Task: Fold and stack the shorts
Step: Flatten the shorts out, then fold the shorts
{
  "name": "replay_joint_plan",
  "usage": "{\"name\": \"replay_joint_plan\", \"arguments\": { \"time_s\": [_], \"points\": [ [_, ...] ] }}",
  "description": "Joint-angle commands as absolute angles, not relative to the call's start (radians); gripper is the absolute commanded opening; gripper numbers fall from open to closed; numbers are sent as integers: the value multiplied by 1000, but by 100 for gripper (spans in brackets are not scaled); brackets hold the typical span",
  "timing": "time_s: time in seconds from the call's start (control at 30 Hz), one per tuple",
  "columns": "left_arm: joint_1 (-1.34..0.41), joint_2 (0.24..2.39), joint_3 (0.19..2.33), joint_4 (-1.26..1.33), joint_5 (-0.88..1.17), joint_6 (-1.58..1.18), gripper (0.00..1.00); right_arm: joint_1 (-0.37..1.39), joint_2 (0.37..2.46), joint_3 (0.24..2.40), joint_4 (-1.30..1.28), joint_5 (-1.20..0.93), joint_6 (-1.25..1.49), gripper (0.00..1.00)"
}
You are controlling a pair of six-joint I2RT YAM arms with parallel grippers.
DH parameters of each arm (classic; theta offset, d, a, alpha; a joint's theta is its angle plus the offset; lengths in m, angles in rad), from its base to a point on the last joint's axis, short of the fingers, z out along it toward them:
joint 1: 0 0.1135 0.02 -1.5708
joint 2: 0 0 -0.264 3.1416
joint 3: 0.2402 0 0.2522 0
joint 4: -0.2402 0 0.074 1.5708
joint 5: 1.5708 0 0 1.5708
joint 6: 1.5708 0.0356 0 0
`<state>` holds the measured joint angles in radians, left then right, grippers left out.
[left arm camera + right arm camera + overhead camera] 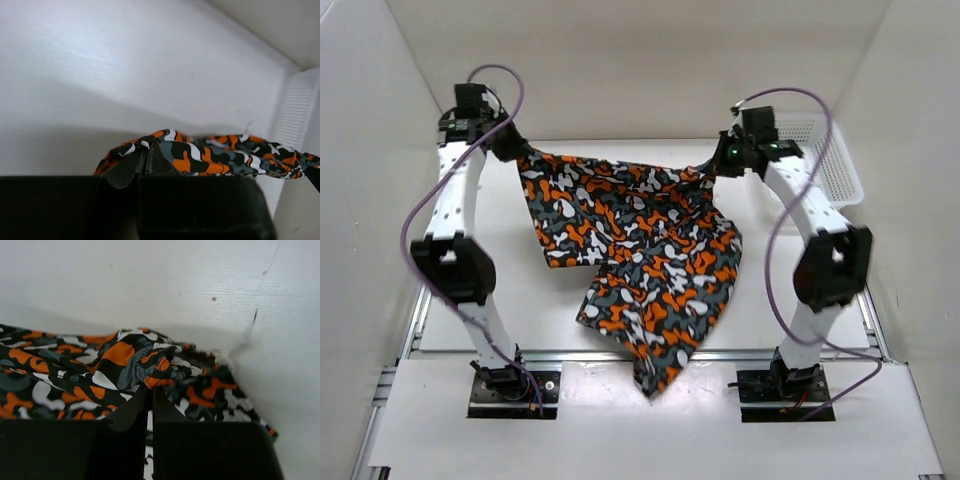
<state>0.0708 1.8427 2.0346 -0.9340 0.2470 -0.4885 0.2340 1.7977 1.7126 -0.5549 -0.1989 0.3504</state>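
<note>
The shorts hung stretched between the two arms over the far half of the bench. Their upper edge ran as a slightly sagging line from the far left toward the far right. From that line the camouflage fabric of orange, black, grey and white fell toward the near edge, bunched into loose folds. One pointed corner reached past the near edge, midway between the two arm bases. How much of the cloth rested on the bench and how much hung free could not be told.

The left gripper had its jaws pressed together on the left end of the upper edge. In the left wrist view a fold of fabric was pinched right at the fingertips, and the rest trailed off to the right. The right gripper pinched the right end in the same way. In the right wrist view a crumpled knot of cloth sat just above its closed tips, and the print spread out to the left below.

A white mesh basket stood at the far right corner of the bench, just behind the right arm and apart from the shorts. A purple cable looped out from each arm.
</note>
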Motion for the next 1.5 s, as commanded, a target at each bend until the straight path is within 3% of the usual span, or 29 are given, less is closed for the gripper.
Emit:
{"name": "replay_joint_plan", "arguments": {
  "time_s": [0.0, 0.27, 0.4, 0.67, 1.03, 1.27, 1.47],
  "points": [
    [113, 1873, 2089, -890, 110, -446, 10, 219, 1943, 1808, -494, -115, 318, 0],
    [164, 2081, 2302, -890, 136, -446, 10, 229, 2293, 2199, -552, -179, 370, 0],
    [164, 2060, 2277, -890, 166, -446, 10, 229, 2304, 2241, -561, -206, 382, 0],
    [32, 1700, 1881, -890, 158, -425, 10, 219, 2056, 1958, -571, -193, 373, 0],
    [-331, 1114, 1266, -890, 124, -598, 10, 210, 1714, 1545, -589, -86, 351, 0],
    [-558, 991, 1042, -890, 103, -748, 10, 160, 1602, 1341, -614, 29, 351, 0],
    [-708, 1034, 951, -890, 55, -802, 10, 160, 1612, 1269, -558, 95, 360, 0]
  ]
}}
